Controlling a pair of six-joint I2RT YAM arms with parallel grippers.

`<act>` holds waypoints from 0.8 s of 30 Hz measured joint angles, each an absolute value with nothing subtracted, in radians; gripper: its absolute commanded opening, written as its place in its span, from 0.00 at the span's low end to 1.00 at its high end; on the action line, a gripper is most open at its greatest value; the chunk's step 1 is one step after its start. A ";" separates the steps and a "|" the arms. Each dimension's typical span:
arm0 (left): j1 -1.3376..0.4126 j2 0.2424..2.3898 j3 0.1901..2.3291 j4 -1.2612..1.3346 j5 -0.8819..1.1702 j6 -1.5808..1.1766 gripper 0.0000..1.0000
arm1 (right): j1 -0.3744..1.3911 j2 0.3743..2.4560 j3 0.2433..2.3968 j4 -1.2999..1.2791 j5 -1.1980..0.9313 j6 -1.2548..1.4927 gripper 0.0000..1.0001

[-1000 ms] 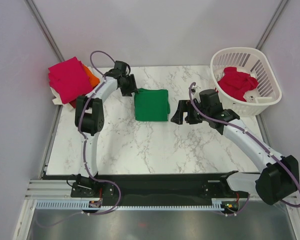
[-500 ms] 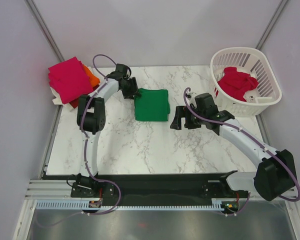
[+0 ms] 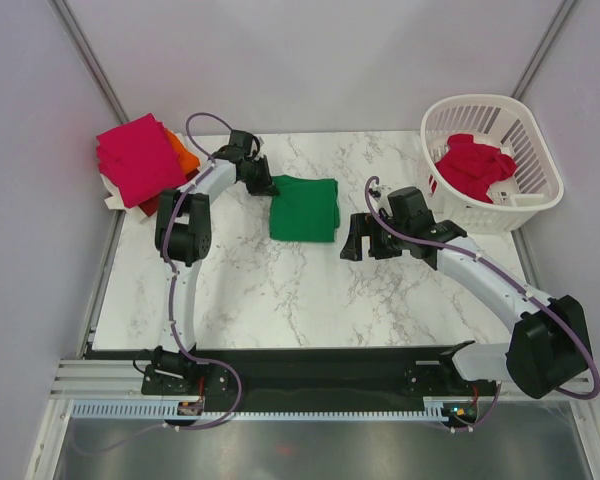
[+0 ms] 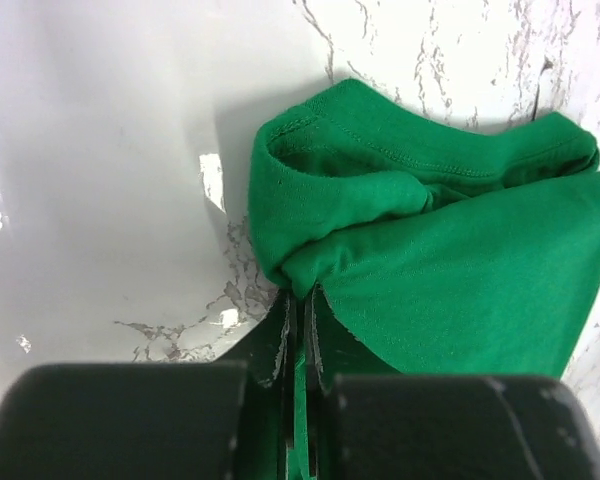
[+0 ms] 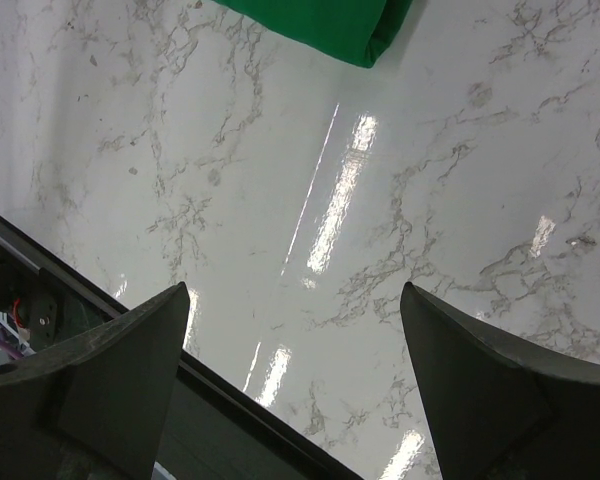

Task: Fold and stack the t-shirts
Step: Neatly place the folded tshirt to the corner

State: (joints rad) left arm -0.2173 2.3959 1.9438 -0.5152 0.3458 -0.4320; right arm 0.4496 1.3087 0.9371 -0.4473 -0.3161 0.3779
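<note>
A folded bright green t-shirt (image 3: 303, 208) lies on the marble table at centre back. My left gripper (image 3: 263, 185) is shut on its far left corner. In the left wrist view the green cloth (image 4: 450, 250) bunches up where the left gripper (image 4: 300, 300) pinches it. My right gripper (image 3: 358, 238) stands open just right of the shirt, over bare table. The right wrist view shows that gripper (image 5: 295, 300) with nothing between its fingers and a corner of the green shirt (image 5: 330, 25) at the top. A magenta-pink t-shirt (image 3: 137, 157) tops a pile at the back left, an orange one (image 3: 184, 155) showing beneath.
A white slatted laundry basket (image 3: 525, 115) stands at the back right with a red t-shirt (image 3: 473, 165) inside. The pile at the back left hangs over the table's left edge. Grey walls close in the table at the back and sides.
My left gripper has shut on the green shirt's corner, which now bunches up. The right arm has lowered slightly beside the shirt, still open.
</note>
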 measured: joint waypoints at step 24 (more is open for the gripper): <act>-0.153 2.209 1.971 -0.636 0.391 -0.428 0.02 | 0.464 1.250 0.923 -0.448 -0.316 0.376 0.95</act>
